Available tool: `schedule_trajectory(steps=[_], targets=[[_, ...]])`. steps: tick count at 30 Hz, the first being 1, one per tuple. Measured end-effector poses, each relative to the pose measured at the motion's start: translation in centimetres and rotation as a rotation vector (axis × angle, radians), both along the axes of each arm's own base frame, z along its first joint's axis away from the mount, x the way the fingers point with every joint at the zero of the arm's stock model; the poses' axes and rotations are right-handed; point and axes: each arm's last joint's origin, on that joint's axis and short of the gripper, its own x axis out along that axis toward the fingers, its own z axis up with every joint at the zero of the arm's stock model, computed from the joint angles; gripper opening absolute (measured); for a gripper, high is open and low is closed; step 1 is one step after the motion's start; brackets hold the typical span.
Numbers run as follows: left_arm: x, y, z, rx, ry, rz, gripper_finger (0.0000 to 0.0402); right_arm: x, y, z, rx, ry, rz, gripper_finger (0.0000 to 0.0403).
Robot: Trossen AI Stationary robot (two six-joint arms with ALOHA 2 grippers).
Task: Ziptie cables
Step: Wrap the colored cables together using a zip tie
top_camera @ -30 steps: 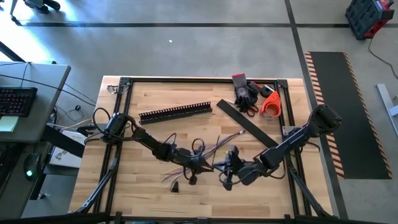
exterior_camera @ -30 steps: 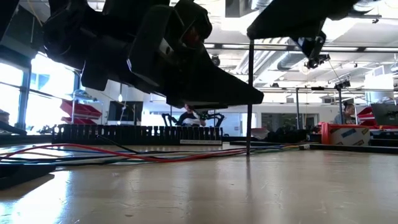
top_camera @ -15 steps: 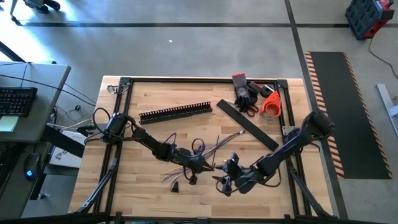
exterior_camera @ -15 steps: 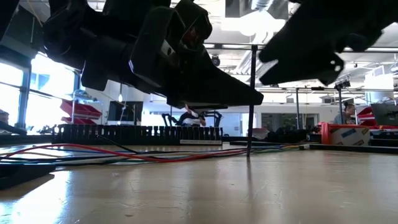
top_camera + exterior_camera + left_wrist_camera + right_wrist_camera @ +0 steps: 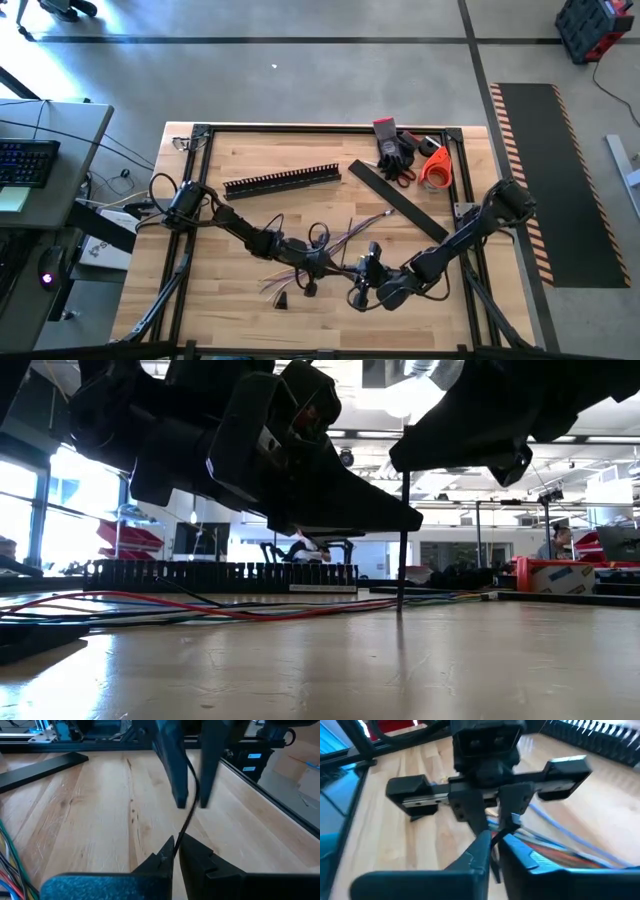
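Note:
The cables (image 5: pixel 330 240) lie splayed on the wooden table, dark with red, blue and green strands (image 5: pixel 200 605). A thin black zip tie (image 5: pixel 401 560) stands upright over them, and its lower end (image 5: pixel 400 606) reaches down to the cables. My left gripper (image 5: pixel 328 266) comes in from the table's left and is shut on the zip tie (image 5: pixel 186 817). My right gripper (image 5: pixel 358 275) faces it from the right and is closing on the same strand, higher up. Each wrist view shows the other gripper head-on. My left gripper pinches the zip tie's middle stretch (image 5: pixel 176 840) between its two fingertips. The fingers come nearly level from the table's left and lie across the upright strand, which runs on up from them. My right gripper is closing on the zip tie's upper part (image 5: pixel 493 857) with its fingertips, just above my left gripper's hold. Its fingers slant down from the table's right and lie across the strand. The dark fingers hide the strand's top in the low view.
A black comb-toothed rail (image 5: pixel 282 181) and a flat black strip (image 5: pixel 398 200) lie toward the far edge. Black gloves (image 5: pixel 392 145), red-handled scissors and an orange tape roll (image 5: pixel 435 168) sit at the far right. A small black piece (image 5: pixel 281 299) lies near the front.
My right gripper has come down and toward my left gripper, onto the upper part of the upright zip tie, whose top was at my right gripper's fingertips a second ago. The zip tie and the cables have stayed in place.

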Motion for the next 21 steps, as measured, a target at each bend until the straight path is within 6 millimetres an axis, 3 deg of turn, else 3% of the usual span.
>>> schedule_trajectory(steps=[5, 15, 21], targets=[[0.0, -0.07, 0.05, -0.007, -0.004, -0.023, 0.001, -0.11, 0.08, 0.04, -0.03, -0.008, -0.013, 0.0002], [0.4, 0.59, 0.85, -0.081, -0.072, -0.022, 0.0121, -0.11, 0.1, -0.03, -0.062, 0.007, 0.013, 0.0], [0.43, 0.71, 0.98, -0.07, -0.077, -0.009, 0.0108, -0.11, 0.09, -0.05, -0.068, 0.008, 0.012, 0.0]])
